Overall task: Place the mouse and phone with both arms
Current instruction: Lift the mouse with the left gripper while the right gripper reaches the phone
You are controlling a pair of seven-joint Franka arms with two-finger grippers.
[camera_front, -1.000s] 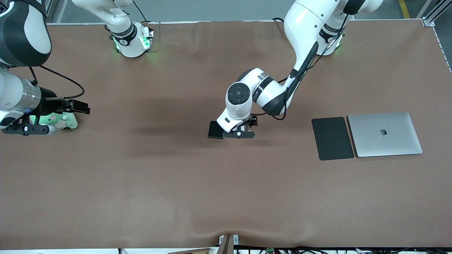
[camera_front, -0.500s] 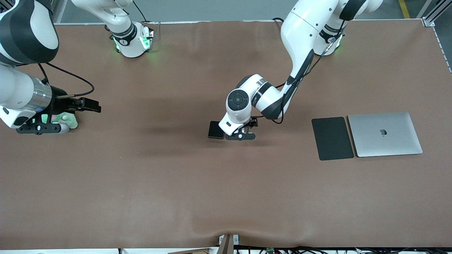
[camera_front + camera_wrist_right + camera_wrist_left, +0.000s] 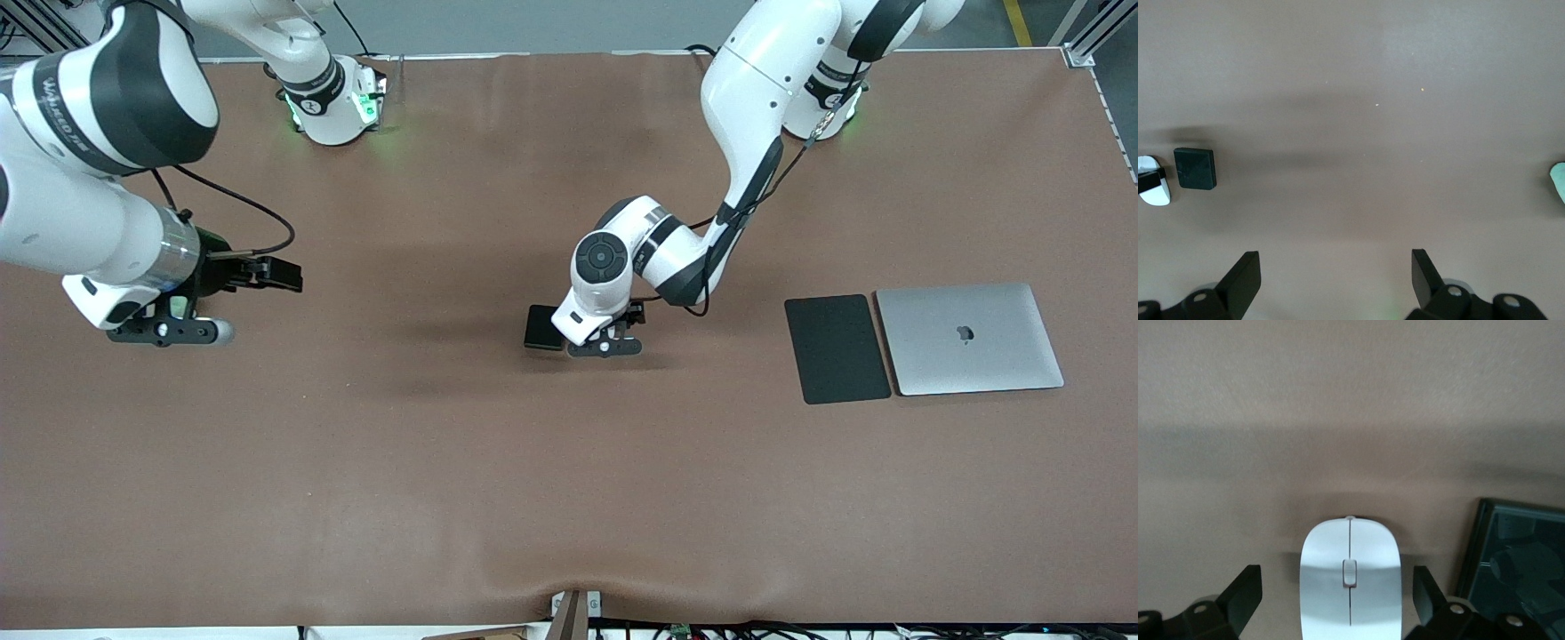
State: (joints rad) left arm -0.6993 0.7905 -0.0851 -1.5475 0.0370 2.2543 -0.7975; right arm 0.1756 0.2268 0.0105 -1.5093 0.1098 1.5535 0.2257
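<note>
Left pincer spread astride mouse, seemingly untouched, beside phone; right pincer spread.

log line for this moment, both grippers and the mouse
left gripper: open, straddling mouse | phone: beside mouse | right gripper: open, over bare table

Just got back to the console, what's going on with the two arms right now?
The left gripper is low over the white mouse, open, one finger on each side, not yet closed. The black phone lies on the table right beside the mouse. The right gripper hangs open over bare table at the right arm's end, holding nothing. The mouse pad and the closed laptop lie side by side toward the left arm's end.
</note>
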